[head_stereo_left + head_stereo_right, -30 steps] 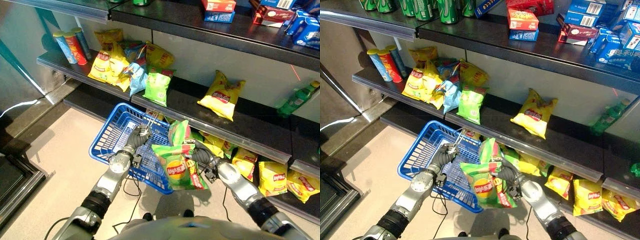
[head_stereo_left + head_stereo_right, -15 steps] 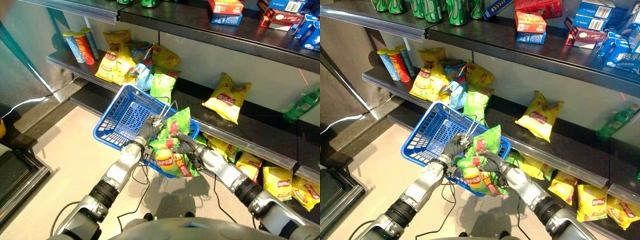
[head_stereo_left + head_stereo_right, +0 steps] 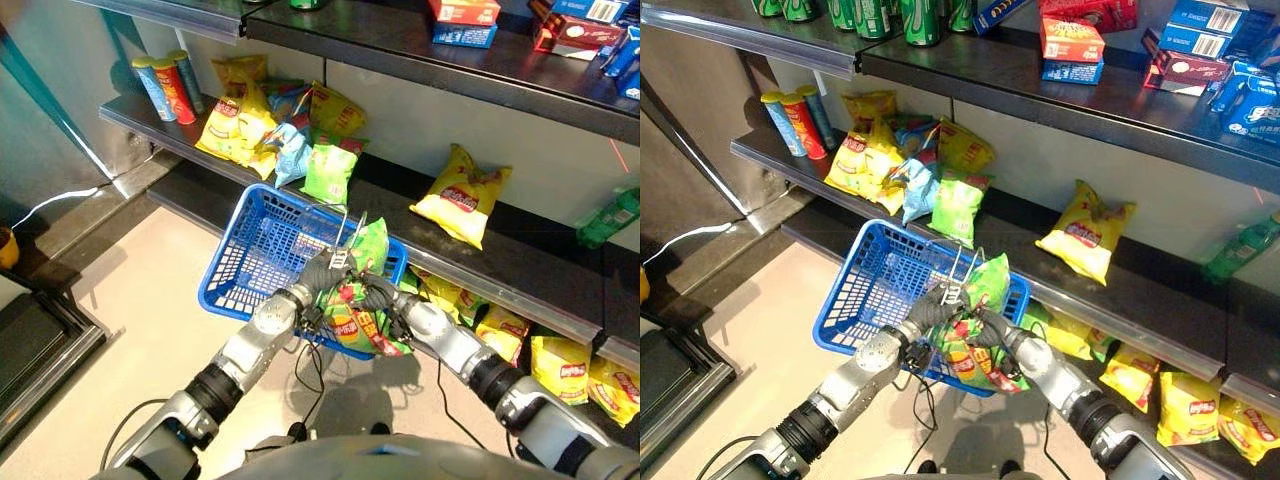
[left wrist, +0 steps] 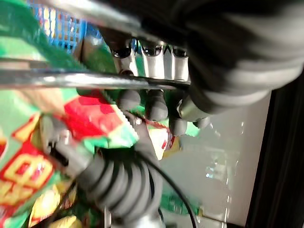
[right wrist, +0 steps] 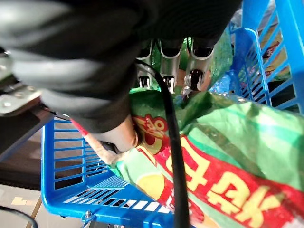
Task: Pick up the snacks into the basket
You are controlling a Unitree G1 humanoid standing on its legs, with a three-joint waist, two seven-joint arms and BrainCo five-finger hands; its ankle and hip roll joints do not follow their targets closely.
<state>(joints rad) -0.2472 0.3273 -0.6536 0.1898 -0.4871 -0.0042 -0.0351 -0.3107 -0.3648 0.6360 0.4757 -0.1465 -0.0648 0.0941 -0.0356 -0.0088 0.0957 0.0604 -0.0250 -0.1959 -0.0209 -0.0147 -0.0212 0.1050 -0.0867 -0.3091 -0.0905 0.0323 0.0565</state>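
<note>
A blue plastic basket (image 3: 222,290) hangs in front of the lower shelves. My left hand (image 3: 322,272) is shut on its wire handle (image 4: 95,80), fingers (image 4: 156,102) curled over the bar. A green snack bag (image 3: 368,250) with red and yellow print sits at the basket's near right rim, partly inside. My right hand (image 3: 378,293) is shut on that bag, right beside the left hand. In the right wrist view its fingers (image 5: 173,66) wrap the bag (image 5: 228,161) above the basket's mesh (image 5: 61,175).
The middle shelf holds yellow, blue and green snack bags (image 3: 328,172), one yellow bag (image 3: 462,195) apart, tall tube cans (image 3: 165,85) and a green bottle (image 3: 610,215). More yellow bags (image 3: 560,365) lie on the bottom shelf. Boxes (image 3: 1072,45) stand above. Bare floor lies left.
The green bag went from beside the basket's right corner to its near right rim, partly inside. Both hands came together, and the basket rose towards the shelf. The camera shifted slightly.
</note>
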